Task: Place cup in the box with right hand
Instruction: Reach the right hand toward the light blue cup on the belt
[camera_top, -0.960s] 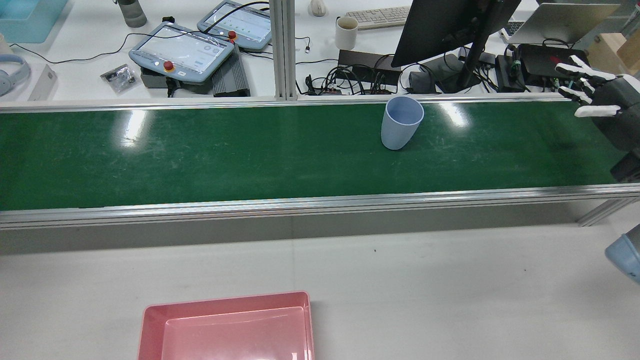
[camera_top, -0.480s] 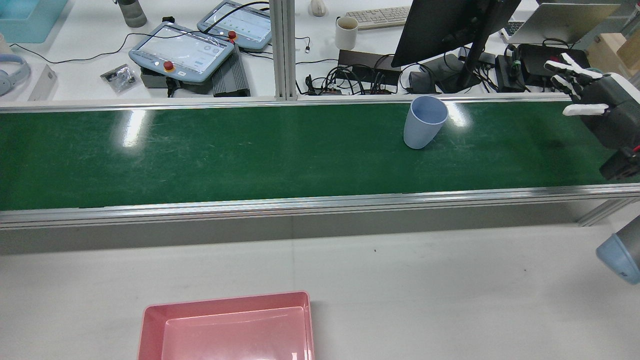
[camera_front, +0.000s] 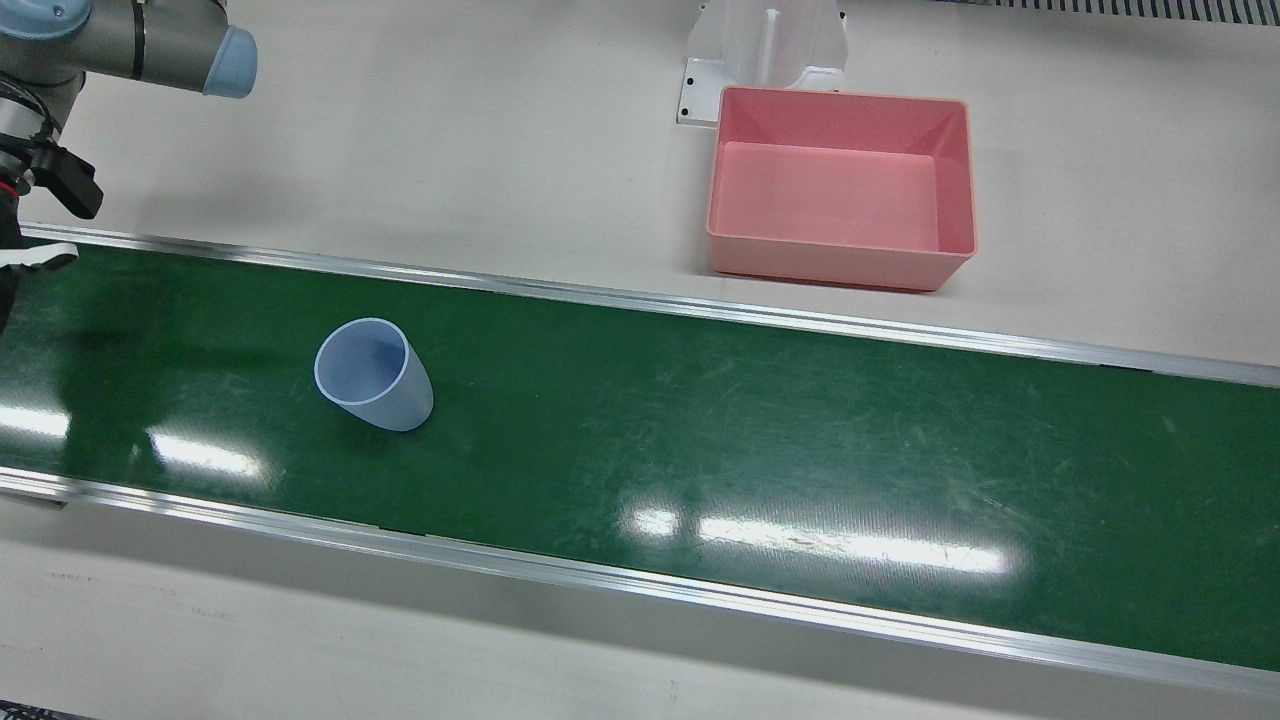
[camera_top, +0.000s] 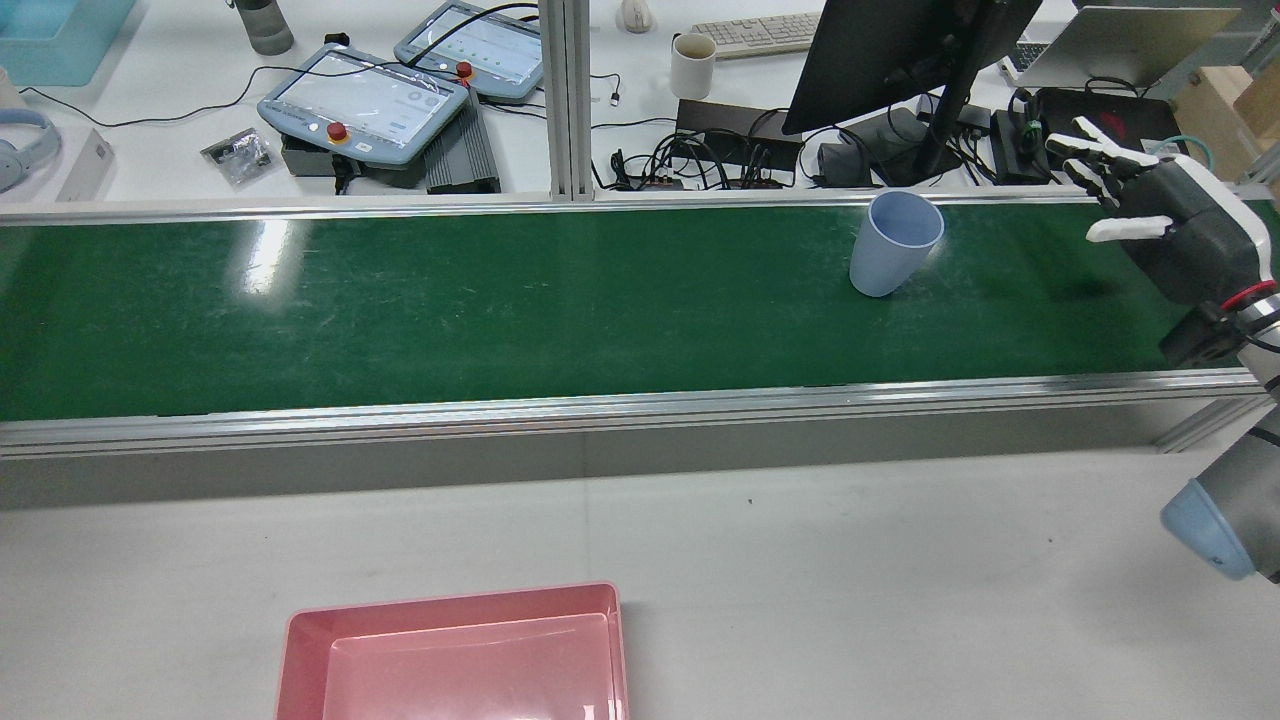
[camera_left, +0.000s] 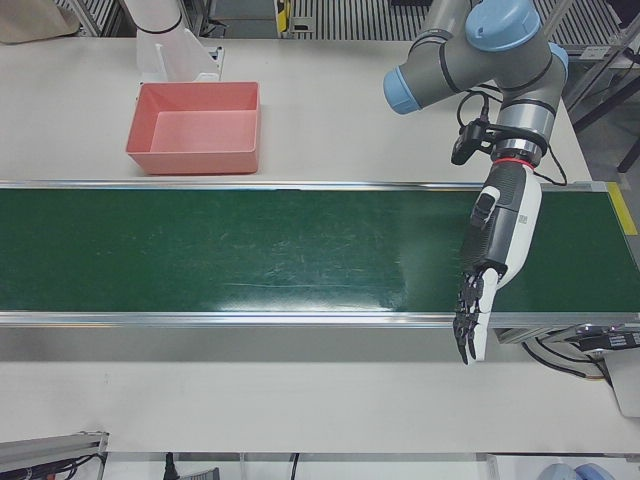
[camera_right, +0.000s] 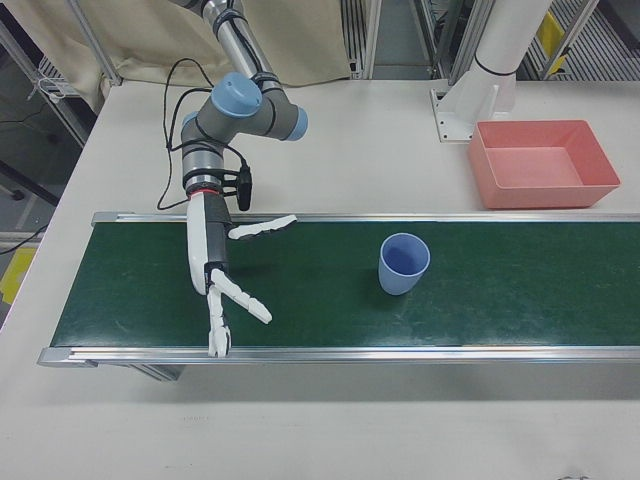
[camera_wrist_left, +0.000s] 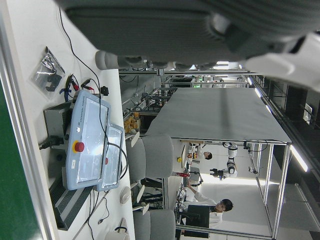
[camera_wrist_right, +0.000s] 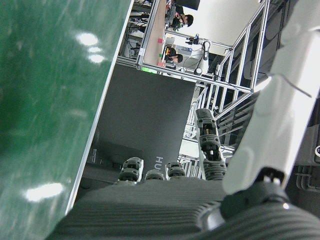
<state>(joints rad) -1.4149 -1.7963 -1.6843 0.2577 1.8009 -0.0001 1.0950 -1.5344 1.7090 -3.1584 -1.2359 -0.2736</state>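
- The green conveyor belt (camera_top: 500, 300) runs the whole width of the station; its ends are cut off in the rear view and the front view.
- The pink box (camera_front: 840, 200) sits on the white table (camera_front: 500, 130) off the belt, well apart from both hands — in the rear view its near edge is cropped away.
- The right hand (camera_right: 225, 285) hangs over the belt with fingers (camera_right: 262, 228) spread wide and nothing in them. In the front view only a white fingertip and a bit of the arm show at the picture's edge.
- The left hand (camera_left: 490, 270) reaches across the far end of the belt, fingers straight and apart, empty; the rear view misses it altogether.
- The blue cup (camera_right: 403, 264) stands upright on the belt, mouth up, beyond the right hand's fingertips and clear of them — a stretch of bare belt lies between.
- Both hand cameras show mostly the belt's edge and the room beyond, with blurred parts of the hand up close; neither catches the cup.
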